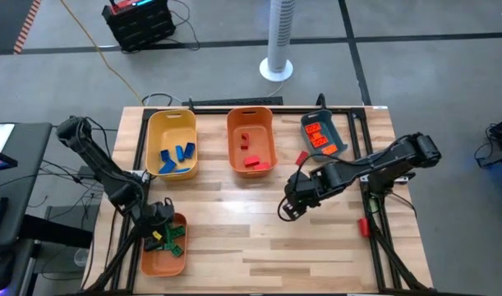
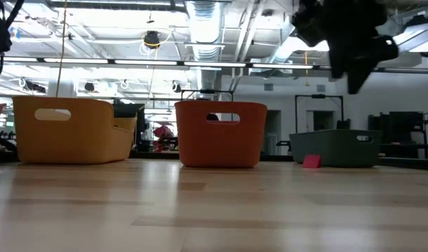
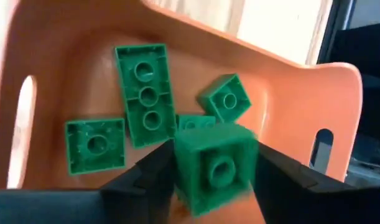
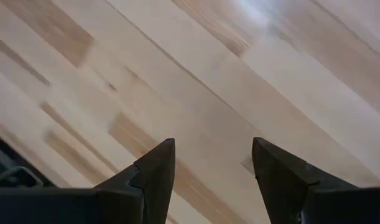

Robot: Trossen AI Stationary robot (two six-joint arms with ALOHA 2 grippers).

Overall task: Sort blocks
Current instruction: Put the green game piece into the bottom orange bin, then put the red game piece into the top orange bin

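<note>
Wooden table (image 1: 259,238), near-left orange bin (image 1: 149,261): your left gripper (image 3: 216,169) hangs right above it, a green block (image 3: 216,167) between its fingers, grip unclear; right gripper (image 4: 213,163) wide, empty.

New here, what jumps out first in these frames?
The left gripper hangs over the orange bin at the table's near-left corner, a green block between its jaws above four green ones already inside. Mid-table, the right gripper hovers open and empty over bare wood, with the orange bin of red blocks behind.

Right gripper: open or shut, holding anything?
Open and empty. The right gripper shows bare table between its spread fingers, with no block there.
</note>
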